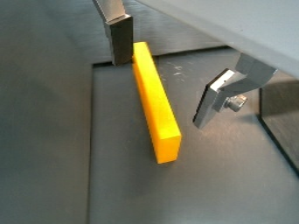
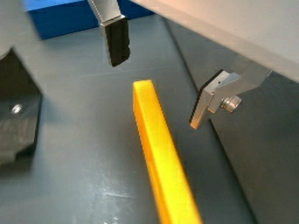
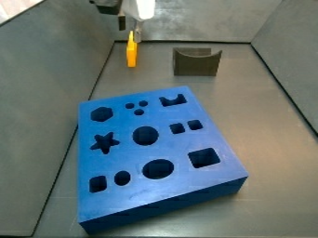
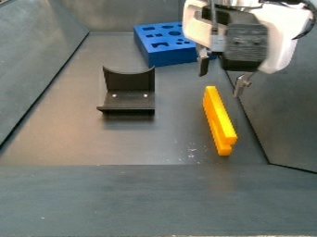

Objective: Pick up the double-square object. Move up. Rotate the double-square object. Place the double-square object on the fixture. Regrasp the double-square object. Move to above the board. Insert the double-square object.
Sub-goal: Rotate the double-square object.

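The double-square object (image 4: 220, 118) is a long yellow-orange bar lying flat on the grey floor, near a side wall. It also shows in a side view (image 3: 130, 48) and in both wrist views (image 1: 156, 101) (image 2: 160, 153). My gripper (image 4: 221, 79) hangs open just above the bar's end, one finger (image 1: 121, 39) on each side of it and neither touching it (image 2: 156, 93). The dark fixture (image 4: 125, 93) stands apart on the floor (image 3: 194, 61). The blue board (image 3: 155, 149) with its cut-out holes lies farther off (image 4: 165, 43).
Grey walls close in the floor; one wall (image 4: 285, 111) runs right beside the bar and my gripper. The fixture's base plate (image 2: 17, 109) shows at the edge of a wrist view.
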